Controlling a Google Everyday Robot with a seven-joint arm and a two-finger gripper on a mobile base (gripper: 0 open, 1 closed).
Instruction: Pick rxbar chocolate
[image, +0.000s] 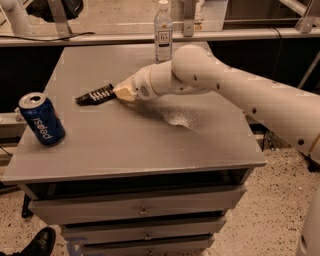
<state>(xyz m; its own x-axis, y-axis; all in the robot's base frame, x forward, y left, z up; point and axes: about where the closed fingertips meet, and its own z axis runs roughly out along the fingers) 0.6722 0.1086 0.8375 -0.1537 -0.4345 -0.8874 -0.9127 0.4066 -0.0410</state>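
The rxbar chocolate (95, 94) is a small flat dark bar with white lettering, lying on the grey table top (125, 145) left of centre. My gripper (121, 93) reaches in from the right on the white arm (235, 90). Its cream-coloured tip is at the bar's right end and covers that end. The bar's left end rests on the table.
A blue Pepsi can (42, 119) stands near the table's left front edge. A clear water bottle (163, 31) stands at the back edge, behind the arm. Drawers sit below the table top. A dark shoe (37, 243) shows on the floor at lower left.
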